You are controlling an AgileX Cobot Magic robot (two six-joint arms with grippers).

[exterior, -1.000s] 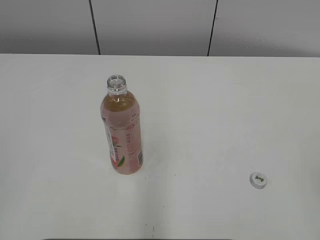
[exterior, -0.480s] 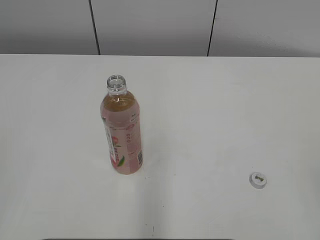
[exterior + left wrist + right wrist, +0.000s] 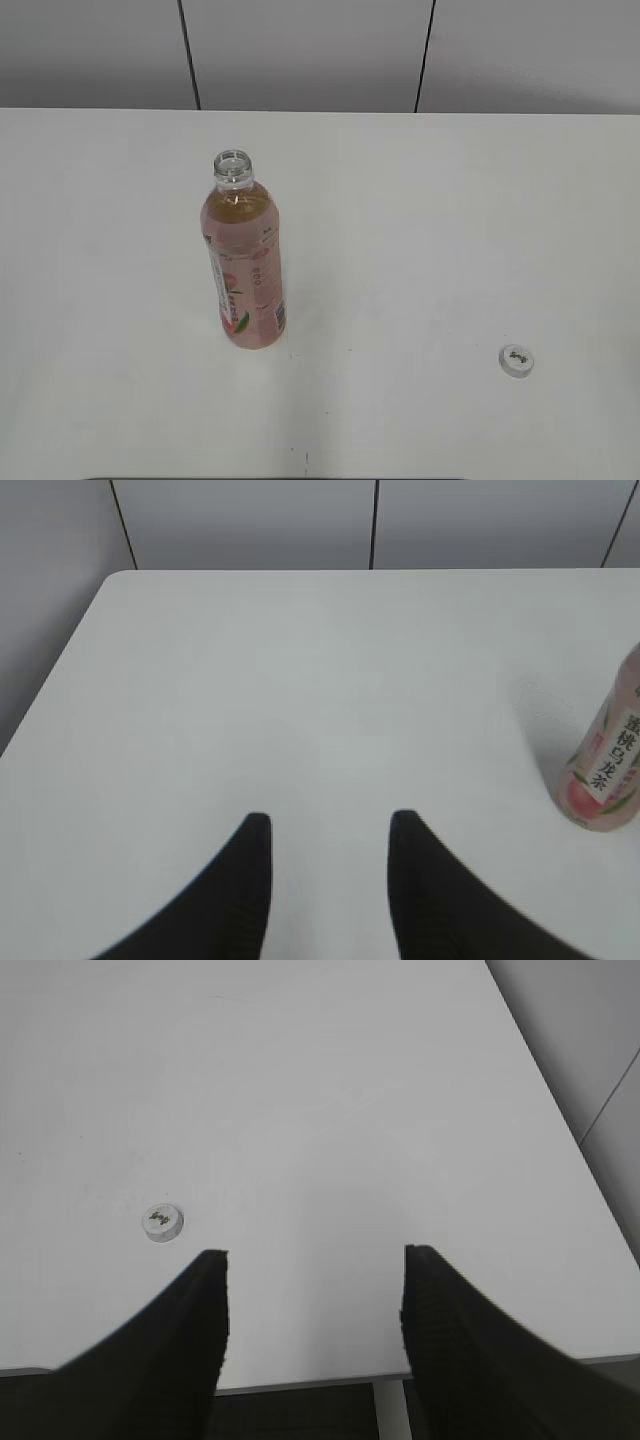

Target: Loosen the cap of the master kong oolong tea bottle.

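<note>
Between the two dark fingers [image 3: 245,880] of the left gripper [image 3: 322,825] nothing is held; they stand moderately apart over bare table, and the master kong oolong tea bottle [image 3: 607,760] shows only at the right edge of that wrist view, well apart from the tips. Over on the right side, the right gripper [image 3: 313,1255] is spread wider, its fingers [image 3: 200,1330] also empty, hanging past the near edge of the table [image 3: 330,1080], with the cap [image 3: 160,1222] lying flat on the surface to the left of the left finger and a little beyond the tips.

From the outer camera neither arm shows. The bottle [image 3: 246,262] stands upright left of centre, neck open and uncapped, tea up to its shoulder. The cap [image 3: 516,359] sits near the front right, well apart from the bottle, so the loosening looks done and more.

Risks, as I judge them: the open bottle is tall and narrow-based, so any sweep of the left arm toward it could knock it over and spill tea across the table. The cap is small, light and round; a nudge from the right fingers could send it rolling toward the near edge and off.
</note>
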